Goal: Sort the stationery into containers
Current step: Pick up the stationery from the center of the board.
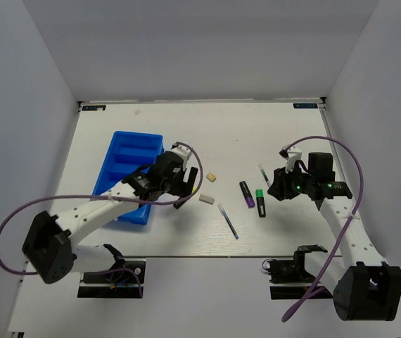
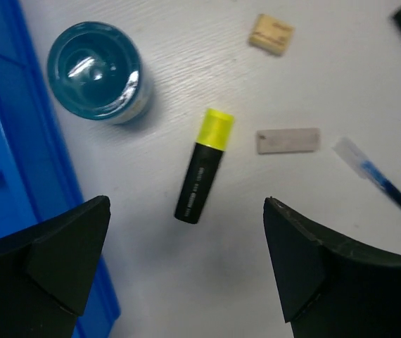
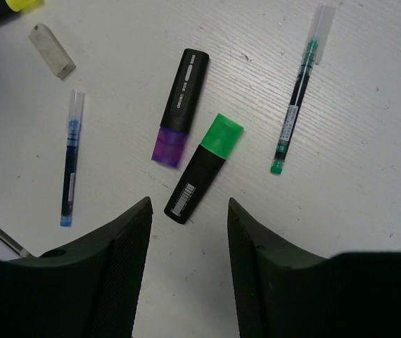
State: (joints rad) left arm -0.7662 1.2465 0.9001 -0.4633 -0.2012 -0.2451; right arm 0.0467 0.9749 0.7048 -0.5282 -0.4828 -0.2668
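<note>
The blue tray (image 1: 126, 169) lies at the left, its edge also in the left wrist view (image 2: 3, 155). My left gripper (image 1: 183, 186) is open and empty (image 2: 186, 243), hovering over the yellow-capped highlighter (image 2: 202, 166), with the teal jar (image 2: 96, 70) beside the tray. A white eraser (image 2: 288, 140), a beige eraser (image 2: 271, 34) and the blue pen (image 2: 383, 182) lie to its right. My right gripper (image 1: 278, 186) is open and empty (image 3: 190, 232), well above the table near the green-capped highlighter (image 3: 204, 169). The purple-capped highlighter (image 3: 179, 105) lies next to it.
A thin green-tipped pen (image 3: 297, 91) lies right of the highlighters, also in the top view (image 1: 264, 174). The blue pen (image 1: 228, 221) lies near the table's front edge. White walls enclose the table on three sides.
</note>
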